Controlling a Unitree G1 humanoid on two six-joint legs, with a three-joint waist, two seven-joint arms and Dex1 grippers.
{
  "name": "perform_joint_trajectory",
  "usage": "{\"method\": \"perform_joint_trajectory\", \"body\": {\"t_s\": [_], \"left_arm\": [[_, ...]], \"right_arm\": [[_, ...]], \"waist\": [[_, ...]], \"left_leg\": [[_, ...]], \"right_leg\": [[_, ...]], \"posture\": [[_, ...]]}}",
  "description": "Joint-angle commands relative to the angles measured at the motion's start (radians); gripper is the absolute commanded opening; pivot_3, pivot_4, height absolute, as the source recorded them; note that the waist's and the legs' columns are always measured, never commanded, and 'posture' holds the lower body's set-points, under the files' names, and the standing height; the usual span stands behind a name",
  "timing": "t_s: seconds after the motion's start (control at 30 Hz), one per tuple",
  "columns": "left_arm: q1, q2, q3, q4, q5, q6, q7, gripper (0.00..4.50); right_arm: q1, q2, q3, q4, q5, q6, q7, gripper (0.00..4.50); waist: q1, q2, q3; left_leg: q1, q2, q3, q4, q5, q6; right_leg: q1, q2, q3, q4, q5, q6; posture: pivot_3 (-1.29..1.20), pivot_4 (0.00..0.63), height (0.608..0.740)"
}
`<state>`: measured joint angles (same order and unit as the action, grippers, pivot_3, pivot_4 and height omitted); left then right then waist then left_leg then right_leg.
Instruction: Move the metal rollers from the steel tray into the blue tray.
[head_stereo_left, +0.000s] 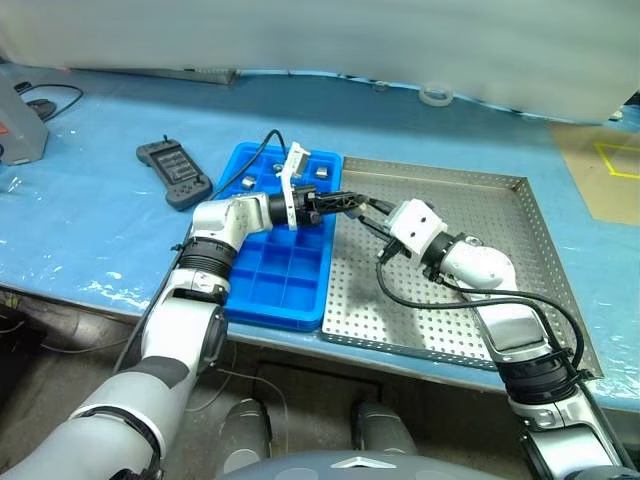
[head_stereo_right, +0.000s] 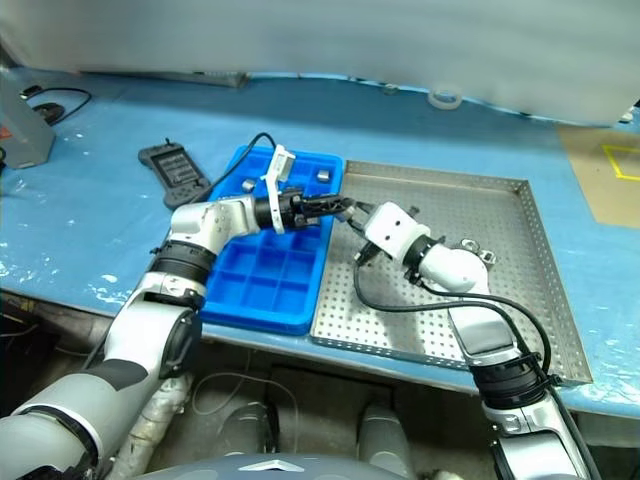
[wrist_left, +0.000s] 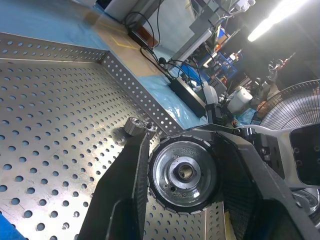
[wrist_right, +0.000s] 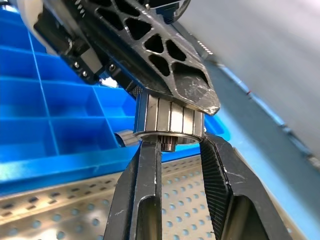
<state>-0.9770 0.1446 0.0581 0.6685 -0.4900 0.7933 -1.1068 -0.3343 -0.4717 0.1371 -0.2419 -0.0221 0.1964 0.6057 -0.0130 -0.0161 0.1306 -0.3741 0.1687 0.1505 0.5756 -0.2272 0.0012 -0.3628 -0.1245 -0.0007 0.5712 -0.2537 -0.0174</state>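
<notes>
Left gripper clamps roller; remote nearby

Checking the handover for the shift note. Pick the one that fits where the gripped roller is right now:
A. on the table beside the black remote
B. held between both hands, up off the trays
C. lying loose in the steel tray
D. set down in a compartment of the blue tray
B: the roller is clamped by the left hand, the right hand also at it, above the steel tray and blue tray.
</notes>
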Motion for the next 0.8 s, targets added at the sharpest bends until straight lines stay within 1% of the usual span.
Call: {"method": "perform_joint_trajectory", "body": {"t_s": [0.03,0.1,0.2,0.37,0.4,0.47,0.53,0.6,0.67,0.73,0.8], "left_arm": [[-0.013,-0.004,0.007,-0.006,-0.012,-0.008,-0.001,1.65],[-0.013,-0.009,0.014,-0.004,-0.014,-0.011,0.012,1.65],[-0.012,-0.005,0.025,-0.012,-0.019,-0.012,0.026,1.65],[-0.005,0.044,0.075,-0.088,-0.056,0.016,0.054,1.65],[0.008,0.066,0.091,-0.138,-0.075,0.032,0.057,1.65],[0.046,0.114,0.160,-0.277,-0.167,0.108,0.065,1.65],[0.105,0.154,0.175,-0.402,-0.206,0.153,0.084,1.65],[0.151,0.175,0.174,-0.477,-0.225,0.183,0.116,1.65],[0.221,0.218,0.166,-0.564,-0.225,0.203,0.144,1.65],[0.324,0.298,0.136,-0.678,-0.178,0.168,0.148,1.65],[0.404,0.362,0.104,-0.746,-0.123,0.103,0.155,1.65]], "right_arm": [[-0.037,0.005,-0.045,-0.034,0.009,0.025,-0.033,2.08],[-0.037,-0.003,-0.036,-0.037,0.013,0.064,-0.020,2.75],[-0.026,-0.018,-0.031,-0.045,0.027,0.071,0.006,2.75],[0.010,-0.050,-0.037,-0.059,0.060,0.055,0.057,2.75],[0.022,-0.058,-0.036,-0.064,0.069,0.054,0.073,2.75],[0.046,-0.074,-0.030,-0.072,0.098,0.059,0.118,2.75],[0.051,-0.082,-0.023,-0.065,0.115,0.058,0.147,2.75],[0.048,-0.085,-0.020,-0.058,0.121,0.054,0.160,2.75],[0.033,-0.086,-0.007,-0.036,0.110,0.036,0.170,2.75],[0.017,-0.084,0.002,-0.010,0.096,0.018,0.170,2.75],[0.010,-0.083,0.006,0.013,0.078,-0.003,0.158,2.75]], "waist": [[0.000,0.000,0.000],[0.000,0.000,0.000],[0.001,0.000,0.000],[0.001,0.000,0.000],[0.001,0.000,0.000],[0.001,0.000,0.000],[0.000,0.000,0.000],[0.003,0.000,0.000],[0.012,0.000,0.000],[0.016,0.000,0.000],[0.017,-0.001,0.000]], "left_leg": [[0.000,0.000,0.000,0.000,0.000,0.000],[0.000,0.000,0.000,0.000,0.000,0.000],[0.000,0.000,0.000,0.000,0.000,0.000],[0.000,0.000,0.000,0.000,0.000,0.000],[0.000,0.000,0.000,0.000,0.000,0.000],[0.000,0.001,0.000,-0.001,0.000,0.000],[0.000,0.002,-0.001,-0.001,0.000,0.000],[0.000,0.002,0.000,-0.002,0.000,-0.001],[0.000,0.001,-0.001,-0.002,0.000,-0.001],[0.000,0.000,0.000,-0.002,0.000,-0.001],[0.000,0.001,-0.001,-0.001,0.000,-0.001]], "right_leg": [[0.000,0.000,0.000,0.000,0.000,0.000],[0.000,0.000,0.000,0.000,0.000,0.000],[0.000,0.000,0.000,0.000,0.000,0.000],[0.000,0.000,0.000,0.000,0.001,0.002],[0.000,0.000,-0.001,0.000,0.001,0.002],[-0.001,0.000,-0.001,0.000,0.001,0.002],[-0.001,0.000,-0.001,0.000,0.001,0.002],[-0.001,0.000,-0.002,0.000,0.000,0.000],[0.000,0.000,-0.003,0.000,0.000,-0.001],[0.000,0.000,-0.003,0.000,-0.001,-0.001],[0.000,0.000,-0.004,0.000,-0.001,-0.001]], "posture": [[-0.23,0.150,0.740],[-0.22,0.150,0.740],[-0.22,0.150,0.740],[-0.20,0.150,0.740],[-0.17,0.150,0.740],[-0.15,0.150,0.740],[-0.15,0.150,0.740],[-0.12,0.150,0.740],[-0.09,0.150,0.740],[-0.07,0.150,0.740],[-0.05,0.150,0.740]]}}
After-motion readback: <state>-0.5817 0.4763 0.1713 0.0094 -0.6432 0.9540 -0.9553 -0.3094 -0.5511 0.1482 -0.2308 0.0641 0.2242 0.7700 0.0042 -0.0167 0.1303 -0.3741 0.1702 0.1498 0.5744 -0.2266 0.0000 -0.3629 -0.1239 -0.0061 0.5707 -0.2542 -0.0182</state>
